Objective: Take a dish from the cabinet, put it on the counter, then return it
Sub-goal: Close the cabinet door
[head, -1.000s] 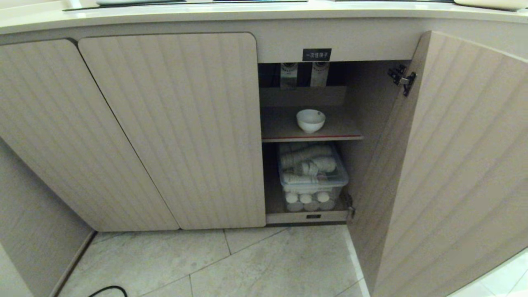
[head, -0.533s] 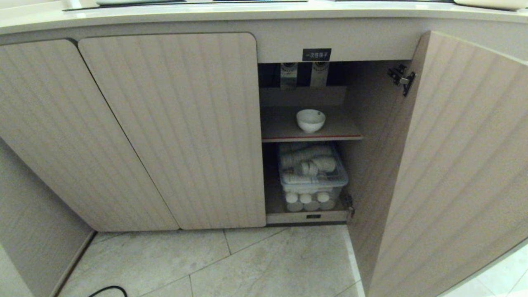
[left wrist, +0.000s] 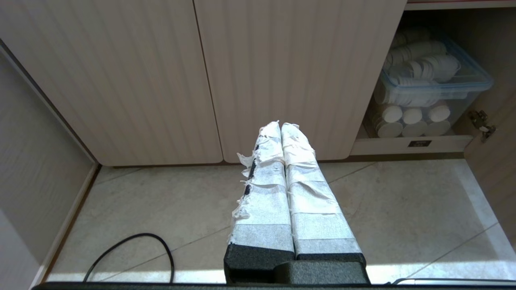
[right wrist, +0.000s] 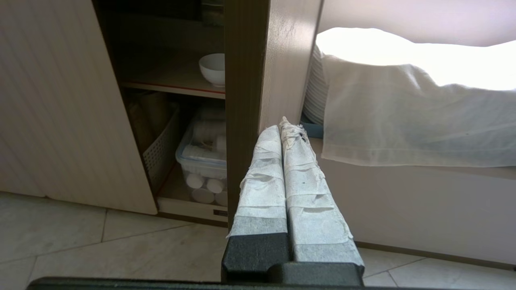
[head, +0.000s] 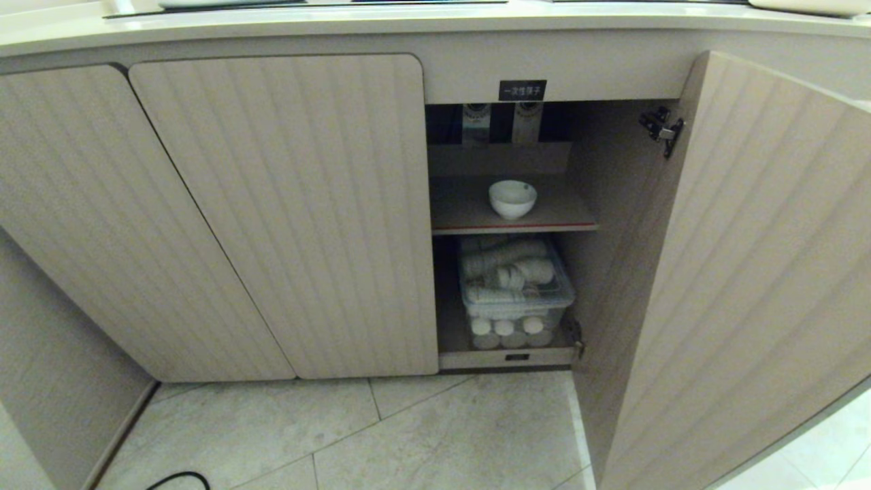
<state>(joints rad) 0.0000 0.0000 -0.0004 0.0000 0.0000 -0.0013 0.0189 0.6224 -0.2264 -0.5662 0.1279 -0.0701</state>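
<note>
Right gripper (right wrist: 287, 124), fingers pressed together, meets the open door's edge (right wrist: 242, 121), which half hides the dish (right wrist: 213, 69)

Each gripper has two long flat fingers wrapped in bands of white tape, frayed and peeling at the edges, above black foam-like bases. On the left gripper (left wrist: 281, 125), black shows through gaps in the tape; the right gripper (right wrist: 281, 124) ends in ragged tape.
</note>
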